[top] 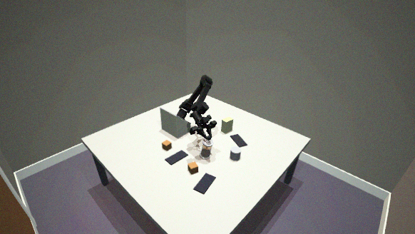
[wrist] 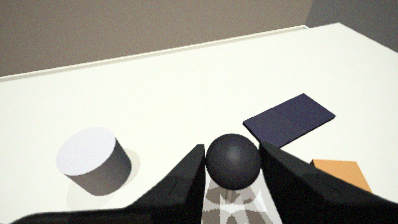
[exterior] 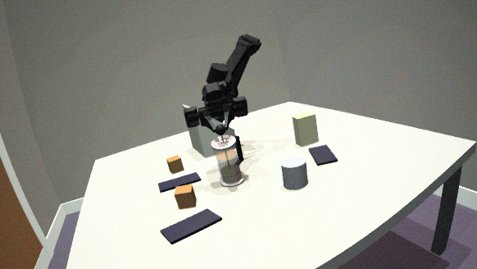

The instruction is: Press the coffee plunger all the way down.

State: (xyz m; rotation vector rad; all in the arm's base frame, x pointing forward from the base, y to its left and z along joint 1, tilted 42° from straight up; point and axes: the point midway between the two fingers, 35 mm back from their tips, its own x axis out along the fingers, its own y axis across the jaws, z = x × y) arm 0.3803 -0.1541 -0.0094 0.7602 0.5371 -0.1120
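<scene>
Pincer (wrist: 233, 162) clenched on plunger knob (wrist: 233, 161), black ball pinched between the two dark fingers, one each side, seen close in wrist view. Knob (exterior: 220, 129) sitting just above the press lid in exterior view, only a short bit of rod showing btwn knob and lid. Coffee press (exterior: 229, 161) upright, near middle of white counter (exterior: 369, 172), glass body w/ dark liquid in lower part, black handle on its right side in that view.

Arm (exterior: 229, 88) rising from far side of counter, upper link leaning back and up, then folding sharply fwd and down at the elbow, wrist pitched down so pincer comes onto knob from above and behind (wrist cam looks out over knob toward far counter edge). From top view, arm (top: 198, 105) bent over press (top: 206, 148), base hidden behind grey upright panel (top: 174, 123).

Around press, all apart from it: grey cylinder (exterior: 294, 172) to right, pale yellow-green block (exterior: 305, 129) further back right, dark flat pad (exterior: 323, 155) just in front of that block, two orange cubes (exterior: 175, 164) (exterior: 185, 196) to left, dark pad (exterior: 179, 182) btwn them, another dark pad (exterior: 191, 225) nearer front edge.
</scene>
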